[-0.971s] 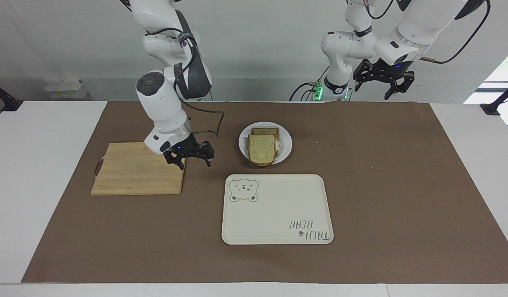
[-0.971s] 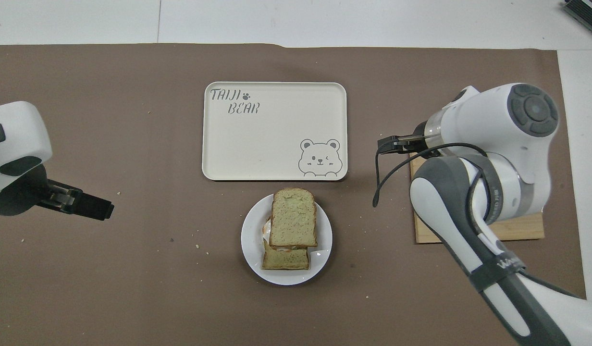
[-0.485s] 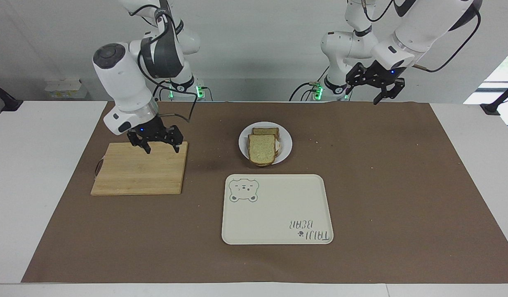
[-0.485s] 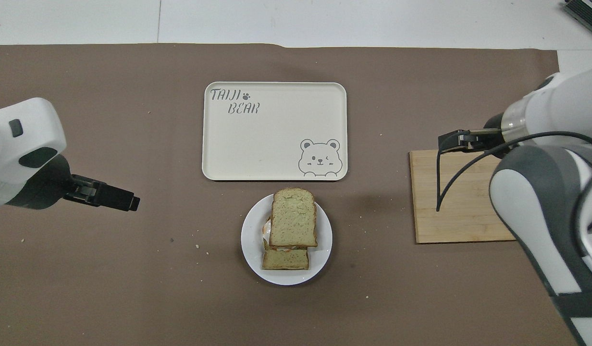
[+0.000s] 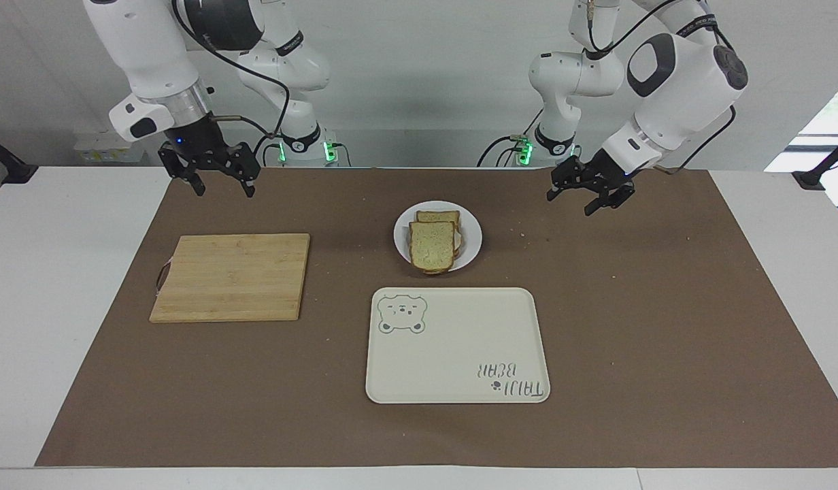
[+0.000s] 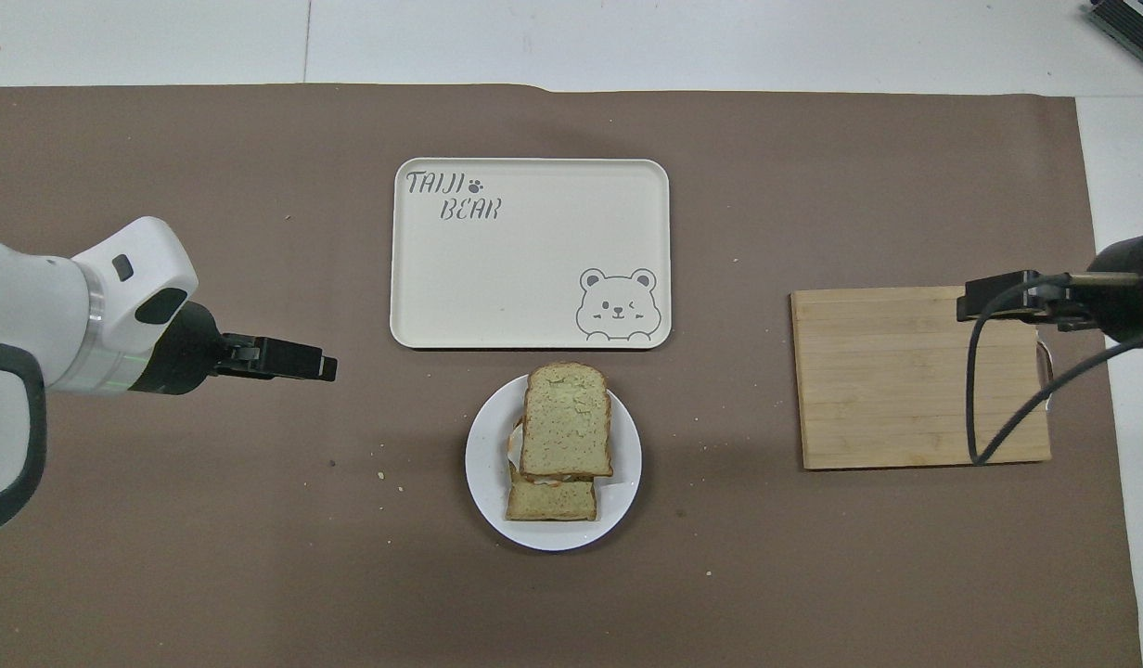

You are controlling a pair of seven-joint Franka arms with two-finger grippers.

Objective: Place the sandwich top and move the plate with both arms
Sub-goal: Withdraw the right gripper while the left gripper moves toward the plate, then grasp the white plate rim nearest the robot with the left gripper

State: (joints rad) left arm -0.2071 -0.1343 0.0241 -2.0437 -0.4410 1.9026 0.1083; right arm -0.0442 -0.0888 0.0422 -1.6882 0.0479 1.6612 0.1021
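- two slices sit stacked on the plate (image 5: 471, 235), the sandwich top (image 5: 432, 246) uppermost, between the robots and the tray (image 5: 458, 354).
- left gripper (image 5: 582, 197) hangs over the mat, jaws wide, empty.
- right gripper (image 5: 218, 182) hangs above the cutting board (image 5: 230, 277), jaws wide, empty.

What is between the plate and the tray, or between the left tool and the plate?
Nothing visible. The plate, with the top slice on the sandwich, sits nearer the robots than the tray, with only bare mat between them. The left tool hangs open over bare mat beside the plate.
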